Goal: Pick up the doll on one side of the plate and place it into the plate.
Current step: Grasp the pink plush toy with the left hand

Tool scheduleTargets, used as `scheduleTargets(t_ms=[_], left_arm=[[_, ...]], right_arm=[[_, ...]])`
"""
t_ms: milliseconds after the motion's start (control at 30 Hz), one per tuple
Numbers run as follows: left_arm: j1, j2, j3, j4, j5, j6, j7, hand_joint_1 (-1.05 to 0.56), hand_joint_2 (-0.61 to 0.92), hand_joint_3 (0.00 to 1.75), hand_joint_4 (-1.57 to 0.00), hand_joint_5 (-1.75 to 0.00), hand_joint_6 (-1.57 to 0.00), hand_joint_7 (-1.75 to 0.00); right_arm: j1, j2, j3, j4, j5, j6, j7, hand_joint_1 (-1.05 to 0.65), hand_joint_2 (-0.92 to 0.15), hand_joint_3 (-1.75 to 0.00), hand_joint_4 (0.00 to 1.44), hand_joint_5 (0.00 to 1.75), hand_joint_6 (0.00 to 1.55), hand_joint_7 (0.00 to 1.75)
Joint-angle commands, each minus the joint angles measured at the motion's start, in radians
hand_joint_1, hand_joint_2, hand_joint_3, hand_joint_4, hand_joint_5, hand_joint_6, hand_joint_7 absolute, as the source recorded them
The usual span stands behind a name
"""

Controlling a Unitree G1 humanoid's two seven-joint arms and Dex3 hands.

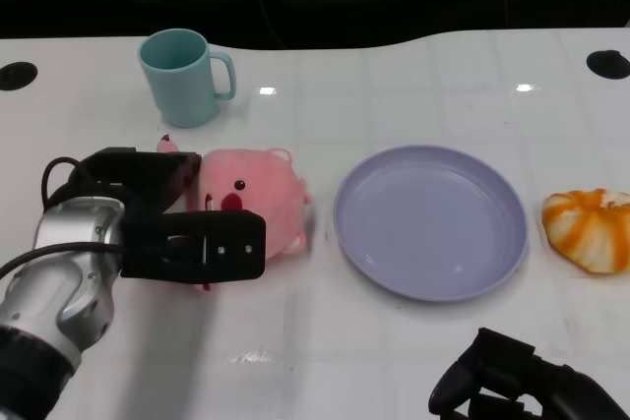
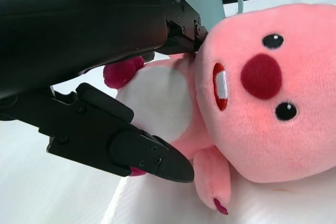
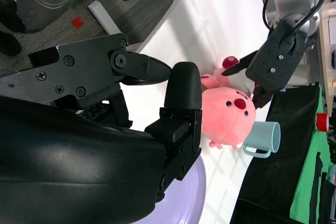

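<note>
A pink plush doll point(image 1: 258, 201) lies on the white table just left of the lavender plate point(image 1: 430, 220). My left hand point(image 1: 172, 218) reaches around the doll's body from the left. One black finger point(image 2: 181, 27) touches the doll's point(image 2: 262, 93) neck on the far side, and another finger point(image 2: 142, 153) lies along its white belly on the near side. The doll rests on the table and shows no squeeze. My right hand point(image 1: 512, 386) hangs low at the near right edge, holding nothing, well short of the plate. From the right wrist view, the doll point(image 3: 231, 114) shows between the left hand's fingers.
A teal mug point(image 1: 183, 76) stands behind the doll, close to my left hand. An orange-and-white plush point(image 1: 591, 228) lies right of the plate. Two black round holes point(image 1: 17, 75) sit at the table's far corners.
</note>
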Motion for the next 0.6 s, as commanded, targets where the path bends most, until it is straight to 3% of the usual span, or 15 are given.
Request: scheduleTargets(t_ms=[33,400,500,533,567,600], left_arm=[[-0.038,-0.022,-0.023,0.110,-0.009,-0.021,0.040,-0.64,0.86,0.00,-0.11,-0.23,-0.25,-0.01],[-0.116,-0.089,-0.082,0.406,-0.036,-0.108,0.174,-0.60,0.88,0.00,-0.19,-0.20,-0.30,-0.02],[-0.125,-0.114,-0.075,0.471,-0.061,-0.118,0.225,-0.45,0.90,0.01,-0.37,-0.19,-0.41,-0.03],[-0.121,-0.120,-0.061,0.485,-0.081,-0.132,0.250,-0.38,0.91,0.02,-0.50,-0.22,-0.48,-0.04],[-0.119,-0.124,-0.050,0.497,-0.097,-0.145,0.271,-0.29,0.91,0.01,-0.66,-0.48,-0.64,-0.04],[-0.121,-0.127,-0.049,0.514,-0.104,-0.156,0.288,-0.25,0.92,0.01,-0.68,-0.71,-0.72,-0.03]], right_arm=[[0.016,-0.016,-0.006,-0.014,-0.005,-0.012,-0.001,-0.26,-0.91,-0.51,0.69,1.75,0.49,1.68],[0.040,-0.019,-0.010,-0.022,0.005,-0.022,0.004,-0.26,-0.91,-0.51,0.69,1.75,0.49,1.67],[0.045,-0.020,-0.010,-0.019,0.009,-0.032,0.008,-0.26,-0.91,-0.51,0.69,1.75,0.50,1.67],[0.047,-0.020,-0.011,-0.018,0.010,-0.032,0.008,-0.26,-0.90,-0.51,0.69,1.75,0.50,1.67],[0.049,-0.019,-0.011,-0.019,0.011,-0.032,0.008,-0.26,-0.90,-0.51,0.69,1.75,0.49,1.67],[0.051,-0.020,-0.011,-0.022,0.011,-0.029,0.008,-0.27,-0.90,-0.51,0.69,1.75,0.49,1.67]])
